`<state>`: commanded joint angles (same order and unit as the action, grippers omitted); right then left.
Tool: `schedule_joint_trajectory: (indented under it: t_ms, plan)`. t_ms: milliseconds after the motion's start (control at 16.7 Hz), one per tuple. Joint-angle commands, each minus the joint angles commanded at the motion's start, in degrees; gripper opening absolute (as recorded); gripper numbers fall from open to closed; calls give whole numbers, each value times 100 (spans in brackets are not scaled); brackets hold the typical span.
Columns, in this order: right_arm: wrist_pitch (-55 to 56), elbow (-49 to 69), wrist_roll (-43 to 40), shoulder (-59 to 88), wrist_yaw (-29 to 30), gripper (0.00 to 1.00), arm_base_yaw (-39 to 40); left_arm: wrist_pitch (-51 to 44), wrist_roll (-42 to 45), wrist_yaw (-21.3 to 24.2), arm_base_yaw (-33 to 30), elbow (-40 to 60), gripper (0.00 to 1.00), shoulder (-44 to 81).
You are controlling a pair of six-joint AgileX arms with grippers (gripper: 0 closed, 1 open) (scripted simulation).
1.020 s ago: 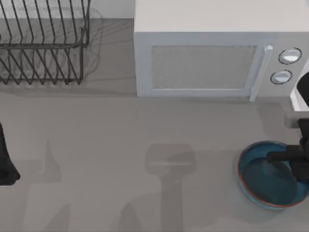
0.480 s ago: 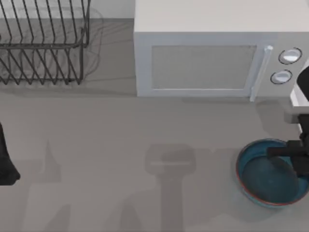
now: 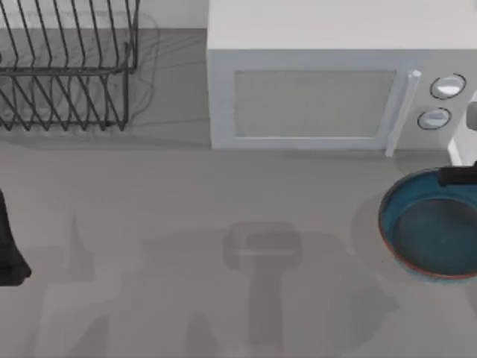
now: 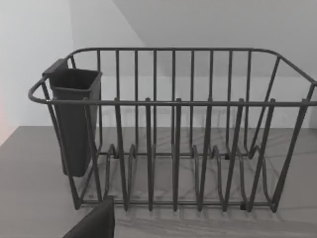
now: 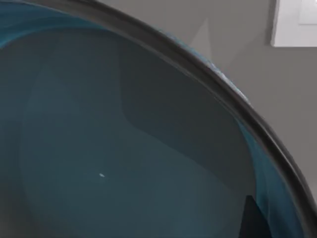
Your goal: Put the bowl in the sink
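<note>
The bowl point(image 3: 432, 227) sits at the right edge of the table point(image 3: 186, 224), just near of the microwave point(image 3: 328, 82), teal inside showing, cut by the frame's right edge; the right gripper point(image 3: 458, 176) is a dark finger at the bowl's far rim, apparently clamped on it; in the right wrist view the bowl point(image 5: 124, 148) looms close; the left arm point(image 3: 9, 246) is parked at the left edge, its grip I cannot tell; a rack point(image 4: 168, 134) stands far left.

The bowl point(image 3: 431, 225), gripped at its far rim by the right hand point(image 3: 456, 176), has risen and shifted from the desk toward the microwave point(image 3: 328, 89), now appearing larger.
</note>
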<state>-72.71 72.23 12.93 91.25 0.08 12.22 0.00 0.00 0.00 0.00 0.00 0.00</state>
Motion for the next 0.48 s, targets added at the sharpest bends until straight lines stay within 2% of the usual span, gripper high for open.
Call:
schedule_joint_trajectory:
  t_ms: [180, 480]
  plan:
    - [-587, 503, -22, -222, 0, 0, -11, 0, 0, 0, 0, 0, 100, 0]
    - [-659, 569, -20, -252, -4, 0, 4, 0, 0, 0, 0, 0, 100, 0]
